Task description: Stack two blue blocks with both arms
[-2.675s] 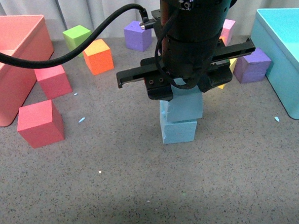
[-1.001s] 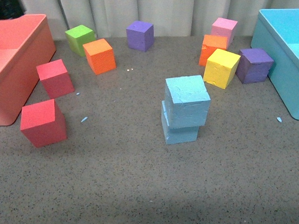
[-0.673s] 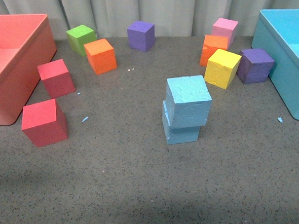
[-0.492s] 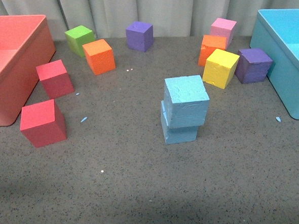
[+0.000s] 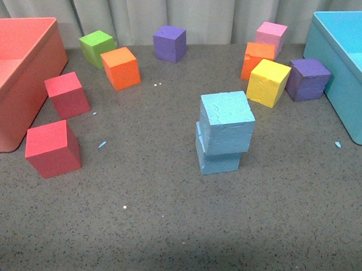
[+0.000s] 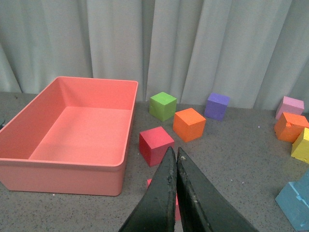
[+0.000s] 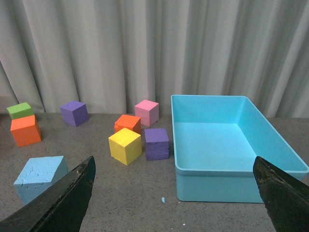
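Observation:
In the front view two sky-blue blocks stand stacked in the middle of the table. The upper blue block (image 5: 227, 121) sits slightly twisted and offset to the right on the lower blue block (image 5: 218, 159). Neither arm shows in the front view. My left gripper (image 6: 173, 151) is shut and empty, held above the table, far from the stack, whose edge (image 6: 295, 204) shows at the frame's border. My right gripper (image 7: 174, 162) is wide open and empty, with a blue block (image 7: 41, 176) beside one finger (image 7: 67, 198).
A pink bin (image 5: 10, 103) stands at the left and a turquoise bin (image 5: 344, 82) at the right. Two red cubes (image 5: 51, 148), two orange cubes (image 5: 121, 68), a green cube (image 5: 97, 46), purple cubes (image 5: 169, 43), and yellow (image 5: 268, 82) and pink cubes (image 5: 271, 34) lie around.
The black arm that stood over the stack with its gripper at the upper blue block has left the front view. The stack stands free and has not moved.

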`<state>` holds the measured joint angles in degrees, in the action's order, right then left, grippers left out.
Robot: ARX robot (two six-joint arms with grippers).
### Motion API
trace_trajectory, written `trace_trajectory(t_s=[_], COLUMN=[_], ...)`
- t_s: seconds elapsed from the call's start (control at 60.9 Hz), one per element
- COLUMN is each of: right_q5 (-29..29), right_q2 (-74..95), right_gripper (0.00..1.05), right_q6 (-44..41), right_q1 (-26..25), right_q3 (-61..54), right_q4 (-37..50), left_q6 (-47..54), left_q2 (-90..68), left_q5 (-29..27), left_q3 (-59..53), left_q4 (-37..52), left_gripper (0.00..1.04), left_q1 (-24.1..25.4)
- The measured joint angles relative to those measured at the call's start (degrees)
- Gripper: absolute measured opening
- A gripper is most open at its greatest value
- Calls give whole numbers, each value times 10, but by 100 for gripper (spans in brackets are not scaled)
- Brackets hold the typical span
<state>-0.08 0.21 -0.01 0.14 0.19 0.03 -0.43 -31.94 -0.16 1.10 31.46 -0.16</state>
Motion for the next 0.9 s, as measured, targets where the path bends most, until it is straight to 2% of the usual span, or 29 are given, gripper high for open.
trace_trajectory(t_s=[0.558, 0.903], right_q5=[0, 0], right_q2=[0, 0], right_gripper=[95, 95], right_q6=[0, 0], right_q1=[0, 0], right_q3=[0, 0], right_q4=[0, 0], left_q6=[0, 0], left_q2=[164, 217], left_q5=[0, 0], left_q3=[0, 0], left_q4=[-157, -210], left_gripper=[4, 4], left_q1=[0, 0])
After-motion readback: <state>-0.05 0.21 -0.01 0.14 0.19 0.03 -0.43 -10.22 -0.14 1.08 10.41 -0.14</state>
